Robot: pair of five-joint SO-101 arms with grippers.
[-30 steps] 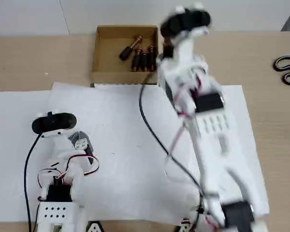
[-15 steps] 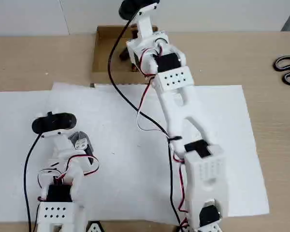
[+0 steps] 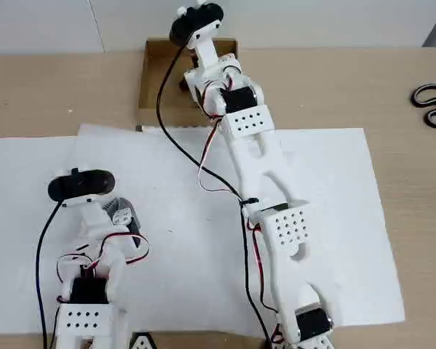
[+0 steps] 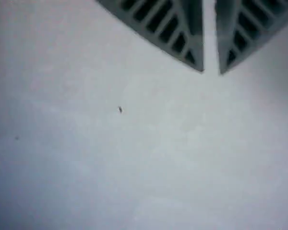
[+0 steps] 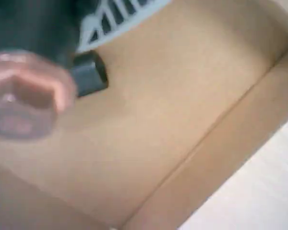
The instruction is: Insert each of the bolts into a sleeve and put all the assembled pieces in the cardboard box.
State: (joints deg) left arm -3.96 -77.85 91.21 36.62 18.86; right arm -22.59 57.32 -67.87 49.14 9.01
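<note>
Two robot arms stood at a wooden table [image 3: 43, 87] partly covered by a white paper sheet [image 3: 182, 240]. In the high view, the right arm [image 3: 265, 167] stretched from the lower right up to the open cardboard box [image 3: 154, 80] at the upper centre of the frame, its wrist over the box and hiding most of the inside. The right wrist view looked down at the brown box floor and walls. Close to the lens the right gripper [image 5: 81, 52] appeared clamped on a bolt-and-sleeve piece, with the black sleeve [image 5: 90, 74] jutting out at upper left and a blurred copper bolt head [image 5: 24, 103] at the left edge. The left arm [image 3: 94, 240] sat folded at lower left. The left gripper [image 4: 211, 71] hung over bare paper, empty, with only a thin slit between its fingers. Black scissors [image 3: 432, 104] lay at the far right edge. No loose bolts or sleeves could be seen on the paper or table, so the task looked nearly finished. What seemed left was to drop this piece into the box and pull the arm away. How many pieces already lay in the box could not be told.
</note>
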